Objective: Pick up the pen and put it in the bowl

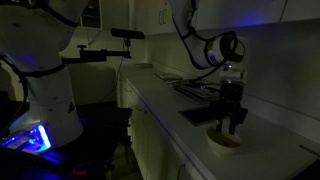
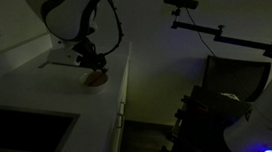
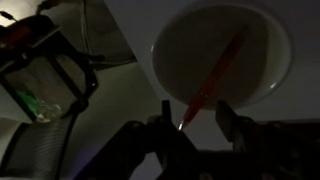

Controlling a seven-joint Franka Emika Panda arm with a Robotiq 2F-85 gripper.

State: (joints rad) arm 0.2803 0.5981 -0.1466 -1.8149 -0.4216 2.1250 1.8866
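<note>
We see the pen (image 3: 215, 80) in the wrist view as a thin red-orange stick lying slantwise. Its far end is inside the bowl (image 3: 195, 35), and its shaft crosses the near rim. Its near end shows a small bright tip and reaches out between the fingers (image 3: 228, 125). The gripper (image 3: 192, 125) has its jaws spread, with a clear gap on each side of the pen, so nothing is clamped. We cannot tell whether the pen rests on the rim or hangs just above it.

The bowl is pale, round and shallow. In both exterior views it sits on the counter (image 1: 170, 105) near the front edge, and the gripper (image 1: 231, 122) points down at a slant right over the bowl (image 1: 224, 141). From the opposite side, the gripper (image 2: 94, 68) stands just above the bowl (image 2: 95, 80), but the first exterior view is too dark for us to make out the pen.

Just beside the bowl, farther back on the counter, is a dark rectangle set into the top. The arm (image 1: 205, 48) comes down from above to the wrist. A camera (image 1: 127, 34) on a boom stands well apart from the counter, and it also appears in an exterior view (image 2: 182, 3). A blue light (image 1: 30, 140) glows low down, far from the bowl.
</note>
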